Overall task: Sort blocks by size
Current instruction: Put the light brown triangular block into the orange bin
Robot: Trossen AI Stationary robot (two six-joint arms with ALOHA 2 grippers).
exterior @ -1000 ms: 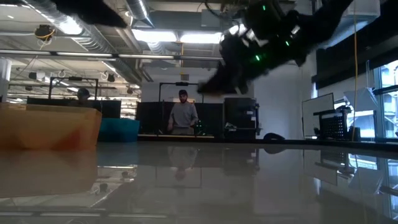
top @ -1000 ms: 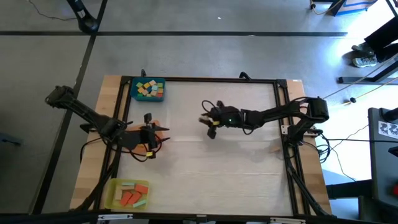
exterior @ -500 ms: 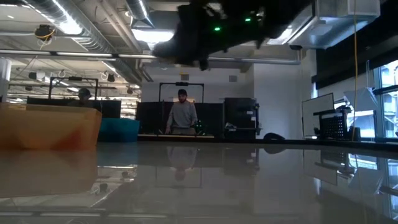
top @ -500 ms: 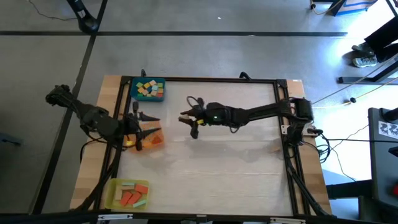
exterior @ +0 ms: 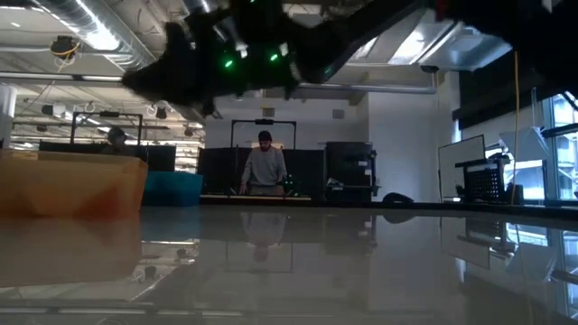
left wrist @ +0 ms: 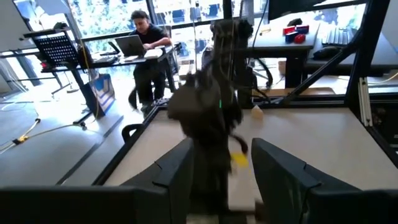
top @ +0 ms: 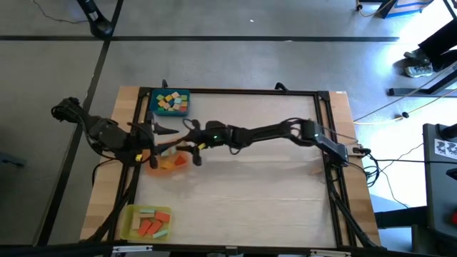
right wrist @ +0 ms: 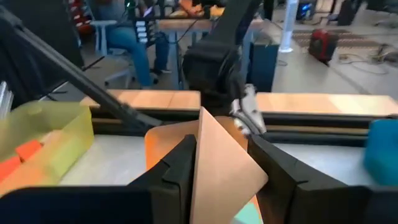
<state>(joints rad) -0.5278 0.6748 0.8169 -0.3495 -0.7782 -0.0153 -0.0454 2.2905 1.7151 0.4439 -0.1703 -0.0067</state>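
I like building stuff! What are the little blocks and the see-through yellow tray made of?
The blocks look like painted wood: solid, matte colours with no shine, though they show too small to be sure. The yellow tray looks like plastic: its wall is smooth and translucent, and an orange block shows through it.

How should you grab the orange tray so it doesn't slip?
Probably by its thin wall, jaws straddling the rim, coming from the table's middle. The orange tray is wide and flat, too broad to span; the right gripper has a block between its jaws.
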